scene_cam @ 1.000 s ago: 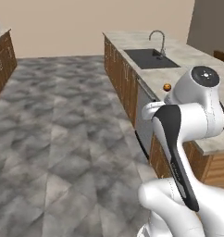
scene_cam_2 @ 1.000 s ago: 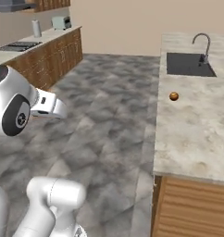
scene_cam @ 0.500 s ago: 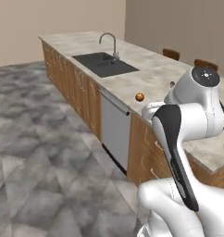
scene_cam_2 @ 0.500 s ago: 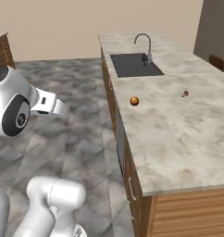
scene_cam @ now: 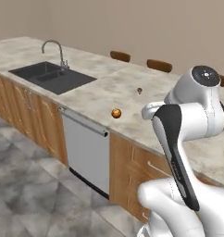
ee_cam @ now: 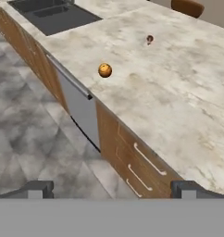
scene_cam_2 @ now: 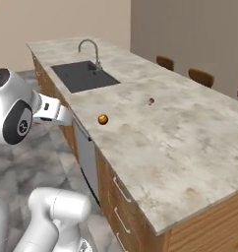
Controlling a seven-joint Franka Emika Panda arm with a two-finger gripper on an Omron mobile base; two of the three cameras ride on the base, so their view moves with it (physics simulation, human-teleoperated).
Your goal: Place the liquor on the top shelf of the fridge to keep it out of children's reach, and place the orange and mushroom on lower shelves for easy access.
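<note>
The small round orange ball (ee_cam: 104, 70) rests on the pale marbled stone counter (ee_cam: 178, 92), close to the counter's front edge and directly above the grey dishwasher panel (ee_cam: 79, 109). In the hand view it lies ahead of and well apart from the two-finger gripper (ee_cam: 111, 189), slightly left of the line between the tips. Being a sphere, it has no long axis, so no wrist alignment is required for a grasp.

The tiny reddish-brown and pale mushroom lump (ee_cam: 150, 39) sits farther in on the same counter, beyond the orange and to its right in the hand view, well apart from it. The orange is therefore the nearer of the two to the single arm.

Gripper state: jaws spread fully wide, nothing held between them. The gripper hangs out over the grey tiled floor (ee_cam: 35, 134), short of the counter's front edge.

Surroundings: a dark recessed sink (scene_cam: 52, 77) with a curved metal tap (scene_cam: 54, 50) lies along the counter, left of the orange in the left base view and well clear of it. Brown chair backs (scene_cam_2: 200, 77) stand behind the counter's far side. The wooden cabinet fronts with drawer handles (ee_cam: 137, 162) lie below the counter edge.

Judgement: nothing stands on the counter between gripper and orange; the counter's front edge is the only obstacle to a forward, descending reach.
</note>
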